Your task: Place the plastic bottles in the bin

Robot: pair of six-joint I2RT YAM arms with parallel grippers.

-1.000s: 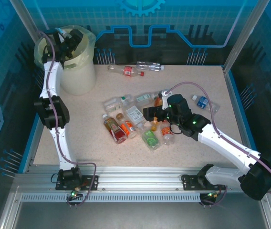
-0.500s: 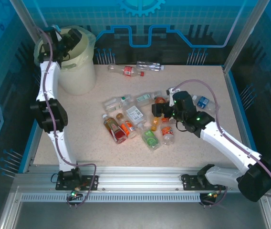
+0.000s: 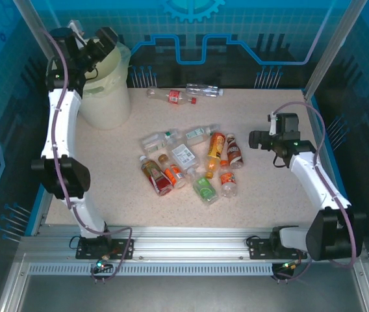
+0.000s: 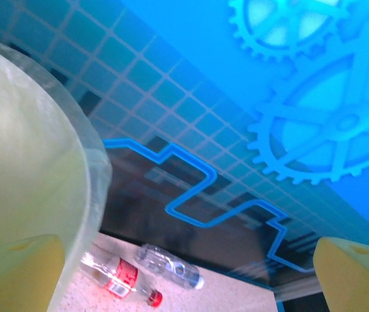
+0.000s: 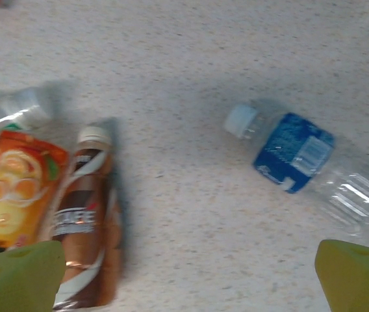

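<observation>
We see the left gripper [image 3: 100, 47], spread wide and empty, by the rim of the bin [image 3: 106, 97] at the table's [image 3: 269, 195] far left corner. The right gripper [image 5: 184, 279], fingers wide apart with nothing between them, hangs over a blue-labelled bottle [image 5: 293, 153]. It lies right of the bottles [image 3: 191, 162] clustered mid-table. Two other bottles [image 3: 201, 90] lie along the far edge.

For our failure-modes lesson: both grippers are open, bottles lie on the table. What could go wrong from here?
The blue-labelled bottle lies on its side under the right gripper; it might roll when pinched. The brown bottle lies close beside the orange bottle; a grab could drag both. The left gripper, beside the bin, may snag its liner.
</observation>
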